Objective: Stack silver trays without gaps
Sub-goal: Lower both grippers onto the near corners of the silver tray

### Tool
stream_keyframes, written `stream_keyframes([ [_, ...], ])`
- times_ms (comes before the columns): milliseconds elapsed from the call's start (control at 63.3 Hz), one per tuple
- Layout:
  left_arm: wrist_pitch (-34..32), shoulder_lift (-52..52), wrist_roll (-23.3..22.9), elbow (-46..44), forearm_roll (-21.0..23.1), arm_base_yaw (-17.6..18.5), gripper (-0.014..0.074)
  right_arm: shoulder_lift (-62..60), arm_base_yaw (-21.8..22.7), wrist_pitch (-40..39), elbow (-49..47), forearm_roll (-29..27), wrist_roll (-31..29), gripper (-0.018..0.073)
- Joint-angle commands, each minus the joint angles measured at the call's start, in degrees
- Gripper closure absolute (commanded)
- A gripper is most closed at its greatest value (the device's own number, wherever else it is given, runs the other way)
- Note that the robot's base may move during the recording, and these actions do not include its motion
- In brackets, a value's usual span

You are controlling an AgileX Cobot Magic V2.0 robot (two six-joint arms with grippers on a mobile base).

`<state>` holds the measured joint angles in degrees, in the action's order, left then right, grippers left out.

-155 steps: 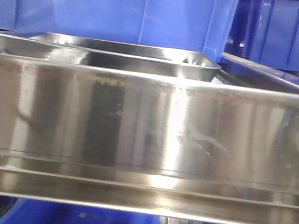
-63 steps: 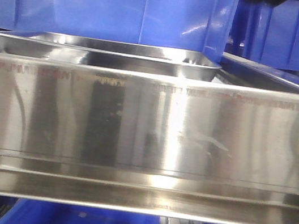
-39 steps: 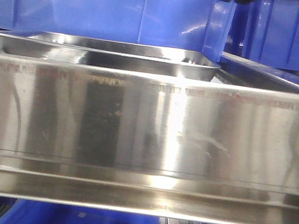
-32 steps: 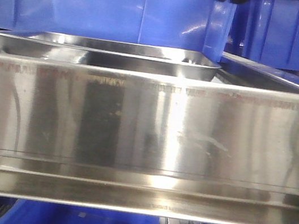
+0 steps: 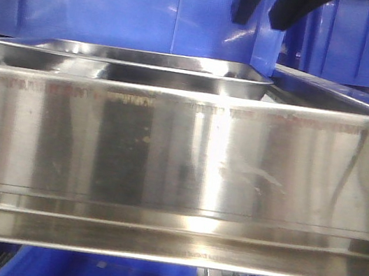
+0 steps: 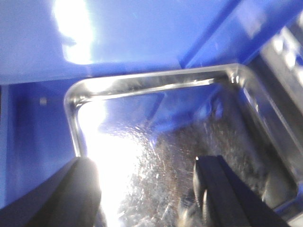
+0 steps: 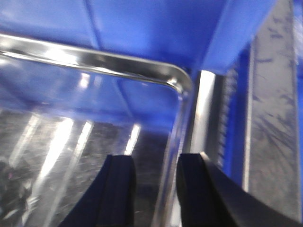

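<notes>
A silver tray (image 5: 129, 64) sits level behind a steel rail (image 5: 180, 165), backed against blue bins (image 5: 143, 3). Thin stainless, it looks light and stiff but slick, and its scuffed mirror bottom offers no purchase. The rolled rim (image 6: 142, 82) is the likely place to pinch, and a one-sided lift would probably tip it. Above the tray's left end the left gripper (image 6: 147, 189) hangs with jaws spread wide, holding nothing. The right gripper (image 7: 156, 184) hovers with parted fingers (image 7: 118, 189) either side of the tray's right rim, not yet closed on it. Whether a second tray lies beneath cannot be told. Room is tight: bin walls rise just behind the tray, the rail fences the front, and a steel strip (image 7: 270, 94) runs alongside on the right.
</notes>
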<state>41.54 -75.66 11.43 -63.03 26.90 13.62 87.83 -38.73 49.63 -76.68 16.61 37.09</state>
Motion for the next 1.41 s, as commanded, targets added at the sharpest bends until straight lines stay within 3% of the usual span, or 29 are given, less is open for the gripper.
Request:
stream_keyframes([
  [0,1.46,-1.43,-1.58,-2.07,-2.14,0.26,0.0261,0.79,0.09,1.72,-1.73,1.21,0.05,0.0407],
  [253,2.76,-4.08,-5.71,-2.28,-6.96,0.26,0.0261,2.42,0.5,2.42,-2.8,1.87,0.98,0.0407],
  [806,0.85,-8.88,-5.84,-2.28,-8.78,0.26,0.0261,5.31,3.21,0.75,-2.68,3.09,2.63,0.0407],
  [1391,-2.05,-9.38,-6.1,-2.28,-8.9,0.26,0.0261,9.85,3.21,3.12,-2.46,-0.88,2.63,0.0407],
])
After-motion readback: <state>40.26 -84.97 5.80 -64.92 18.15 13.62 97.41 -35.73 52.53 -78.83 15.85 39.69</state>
